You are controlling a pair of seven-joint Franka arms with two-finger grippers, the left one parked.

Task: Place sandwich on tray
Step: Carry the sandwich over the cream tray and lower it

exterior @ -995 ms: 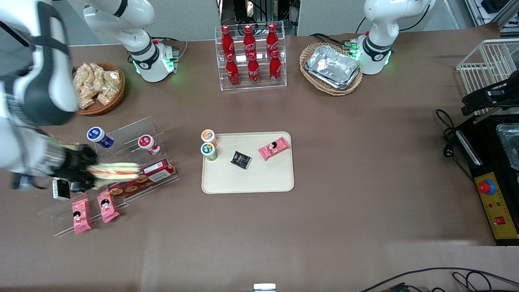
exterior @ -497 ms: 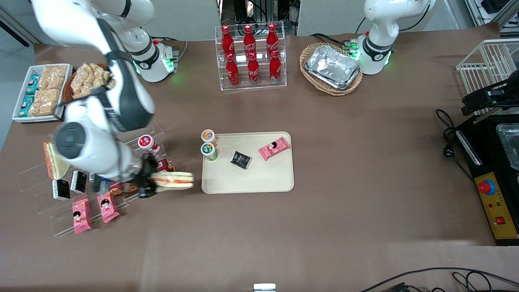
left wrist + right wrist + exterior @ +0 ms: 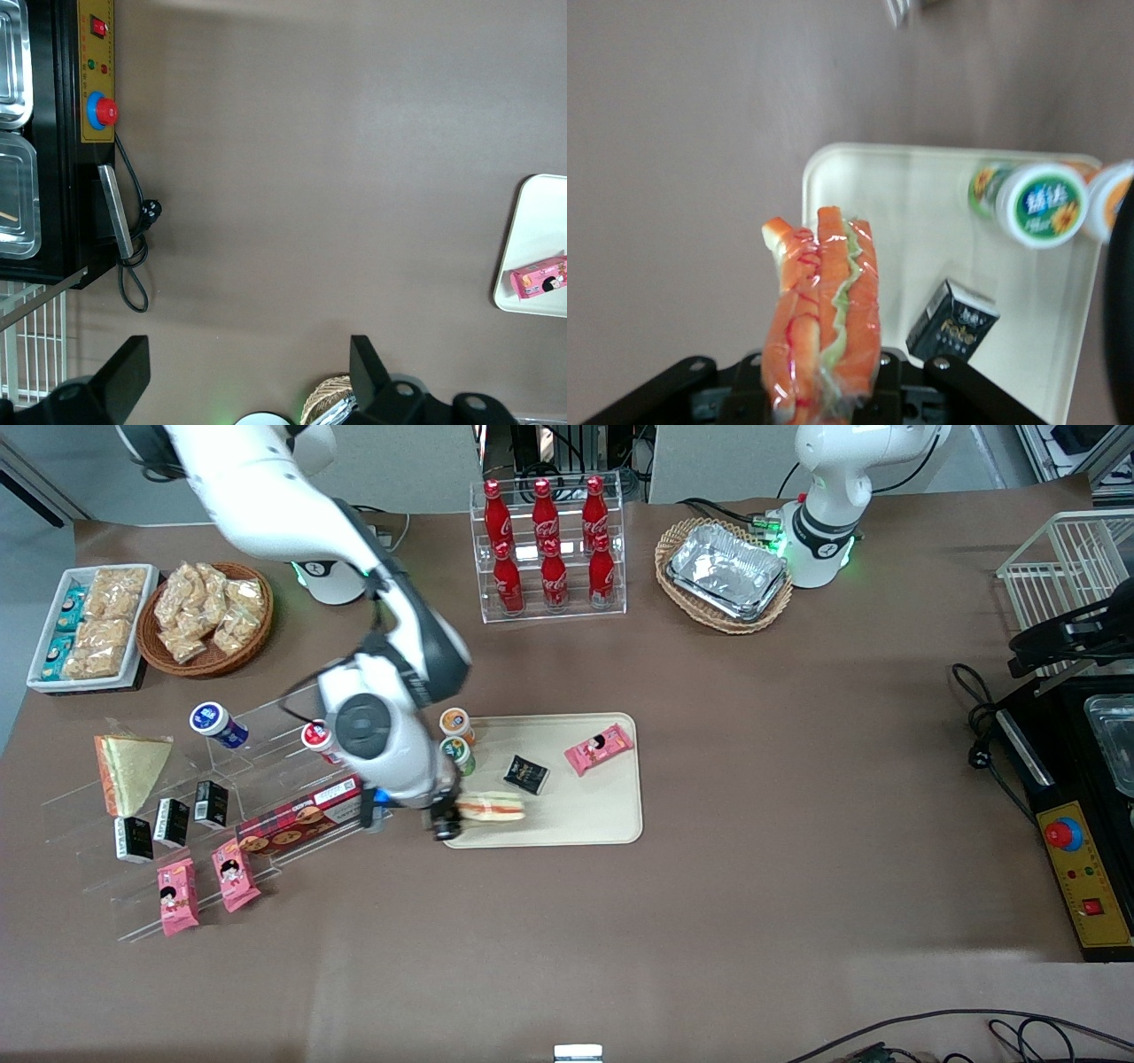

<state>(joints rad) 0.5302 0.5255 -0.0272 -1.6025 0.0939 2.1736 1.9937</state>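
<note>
My right gripper is shut on the clear-wrapped sandwich, seen edge-on with red-orange and green filling stripes. It holds the sandwich above the cream-beige tray, over the tray corner nearest the front camera at the working arm's end. In the right wrist view the sandwich sticks out from between the gripper jaws, above the tray.
On the tray lie a black packet and a pink snack pack; two yogurt cups stand at its edge. A second wedge sandwich and a biscuit box sit on the clear shelf. Cola bottles and foil trays stand farther from the camera.
My right arm has carried the sandwich from the clear shelf at the working arm's end sideways across the table to above the tray's near corner.
</note>
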